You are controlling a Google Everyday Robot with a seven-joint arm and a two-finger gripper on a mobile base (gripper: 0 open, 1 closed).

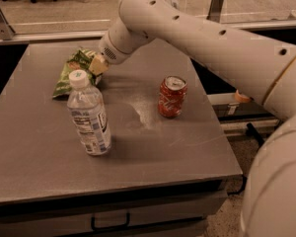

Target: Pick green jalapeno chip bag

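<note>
Working on the green jalapeno chip bag [65, 80], lying crinkled at about ten o'clock from the middle of the table [187, 149], just behind the water bottle [89, 116] and well apart from the soda can [171, 97] out at its three o'clock. Meeting the bag's upper right edge with the gripper [97, 64], sitting at about the bag's two o'clock; not managing to tell jaws spread from jaws pinching foil. Judging the step in hand as securing the grasp: taking a deep bite of the bunched upper end rather than a thin edge, squeezing firmly against likely slipping on shiny film, then lifting straight up and keeping the wrist off the bottle's cap to avoid toppling it. Stretching lengthwise from roughly seven o'clock to one o'clock, lower end pointing toward the near left, upper end tucking in beside the gripper.
</note>
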